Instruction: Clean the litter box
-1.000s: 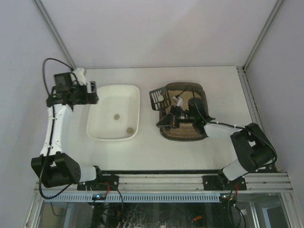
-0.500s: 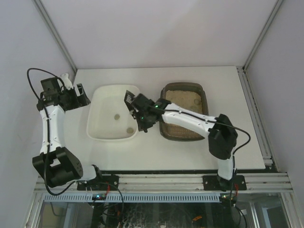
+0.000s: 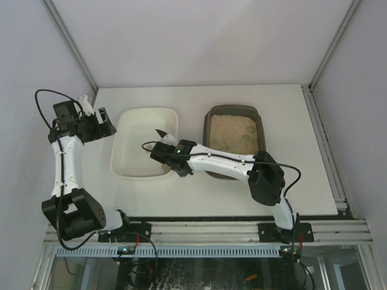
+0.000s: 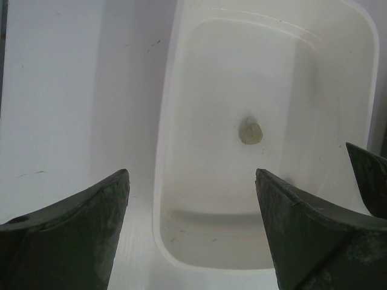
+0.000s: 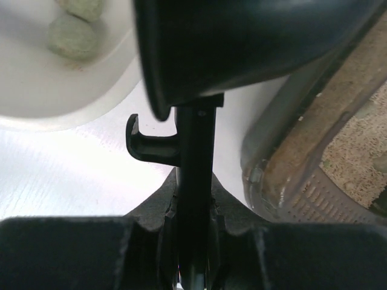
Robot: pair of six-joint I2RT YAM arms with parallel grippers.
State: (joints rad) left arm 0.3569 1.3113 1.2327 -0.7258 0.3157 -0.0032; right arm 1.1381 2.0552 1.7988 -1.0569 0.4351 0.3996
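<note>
The litter box (image 3: 234, 134), a dark brown tray of pale sand, sits right of centre; its near left corner shows in the right wrist view (image 5: 326, 151). My right gripper (image 3: 163, 151) is shut on the handle of the black scoop (image 3: 164, 134) and holds it over the near right part of the white tray (image 3: 130, 121). In the right wrist view the gripper (image 5: 193, 193) clamps the handle (image 5: 195, 145), with the scoop's bowl (image 5: 242, 48) above it. My left gripper (image 3: 106, 125) is open and empty by the white tray's far left corner, also in its wrist view (image 4: 192, 175).
The white tray (image 4: 166, 151) holds a greenish clump (image 4: 250, 131); two clumps show in the right wrist view (image 5: 72, 33). The scoop's edge enters the left wrist view at the right (image 4: 369, 181). Walls and frame posts close in the table at the back and sides.
My right arm has carried the scoop from the litter box leftward over the white tray, then nearer its front right corner. The left arm drew back to the left and has since stayed.
</note>
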